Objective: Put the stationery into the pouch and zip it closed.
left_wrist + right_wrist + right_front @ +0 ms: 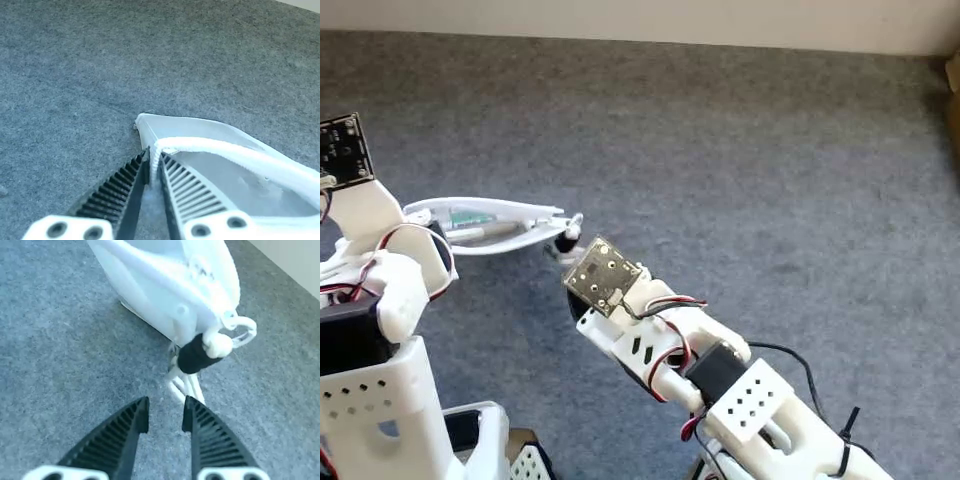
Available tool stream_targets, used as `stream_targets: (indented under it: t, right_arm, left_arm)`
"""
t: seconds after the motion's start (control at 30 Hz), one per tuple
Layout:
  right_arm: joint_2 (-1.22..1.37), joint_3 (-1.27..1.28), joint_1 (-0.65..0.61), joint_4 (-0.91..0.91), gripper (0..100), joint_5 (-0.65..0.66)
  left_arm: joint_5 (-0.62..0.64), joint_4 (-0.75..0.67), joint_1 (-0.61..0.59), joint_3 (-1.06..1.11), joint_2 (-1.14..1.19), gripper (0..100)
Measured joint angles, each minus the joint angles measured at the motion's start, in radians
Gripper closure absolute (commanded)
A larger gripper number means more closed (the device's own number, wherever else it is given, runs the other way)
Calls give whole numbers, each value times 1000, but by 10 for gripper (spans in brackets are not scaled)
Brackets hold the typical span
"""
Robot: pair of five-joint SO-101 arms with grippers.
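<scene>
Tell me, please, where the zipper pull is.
In the high view the zipper pull lies at the pouch end nearest the right gripper, just ahead of its open fingers.

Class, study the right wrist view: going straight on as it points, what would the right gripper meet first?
Probably the white cords of the zip pull, just ahead of the right gripper at the end of the pouch; depth is hard to judge.

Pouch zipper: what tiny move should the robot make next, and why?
Probably ease the right tool forward and close it on the zipper pull. Its jaws are open just short of the pull, while the left tool pinches the pouch at its opposite end, steadying it for zipping.
</scene>
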Motion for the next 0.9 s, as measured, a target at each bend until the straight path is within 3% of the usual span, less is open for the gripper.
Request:
stream_targets:
  t: [0.27, 0.67, 0.9]
  right_arm:
    - [0, 0, 28, -123, 803, -152]
    - [9, 0, 34, -299, 804, -164]
    - [224, -11, 34, -321, 804, -164]
  left_arm:
    - [0, 0, 0, 0, 0, 989]
    - [0, 0, 0, 0, 0, 989]
    - [0, 0, 0, 0, 0, 989]
